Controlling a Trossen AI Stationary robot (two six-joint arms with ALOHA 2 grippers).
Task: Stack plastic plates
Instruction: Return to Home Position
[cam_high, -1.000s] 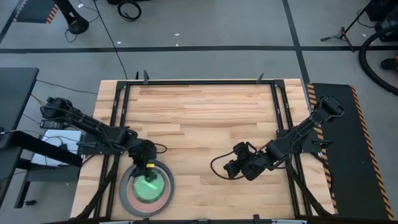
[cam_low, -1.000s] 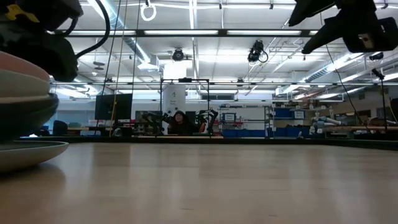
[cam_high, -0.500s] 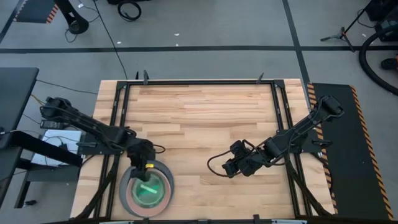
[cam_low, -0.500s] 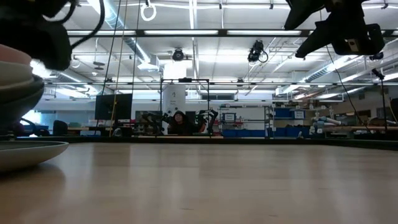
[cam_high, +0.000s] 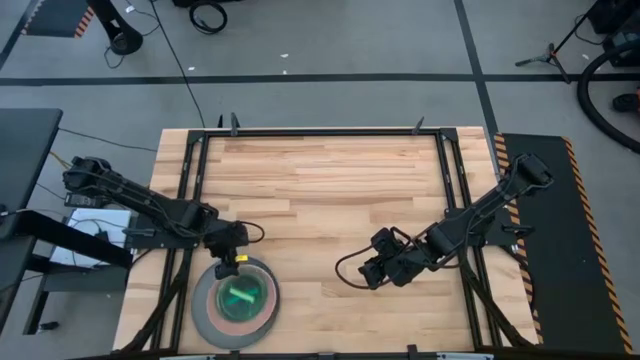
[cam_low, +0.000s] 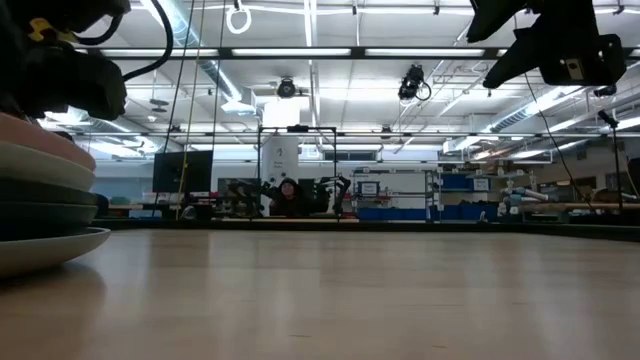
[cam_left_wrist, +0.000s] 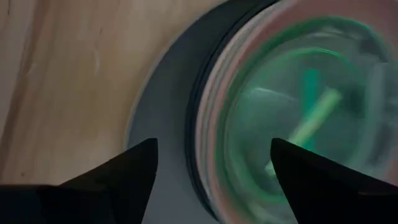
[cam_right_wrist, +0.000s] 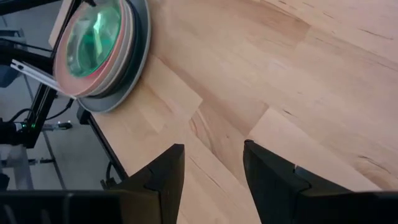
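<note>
One stack of plastic plates (cam_high: 238, 298) lies flat at the surface's (cam_high: 320, 190) lower-left corner, green topmost, lower plates mostly hidden. Left gripper (cam_high: 229, 267) hovers spread over its rim; right gripper (cam_high: 366, 274), also spread, hangs well apart.

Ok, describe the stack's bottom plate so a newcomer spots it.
Find the wooden table, then the single stack of plates at its bottom-left corner in the high view. The grey plate lies at the bottom; it is the widest, its rim showing around all the others.
</note>
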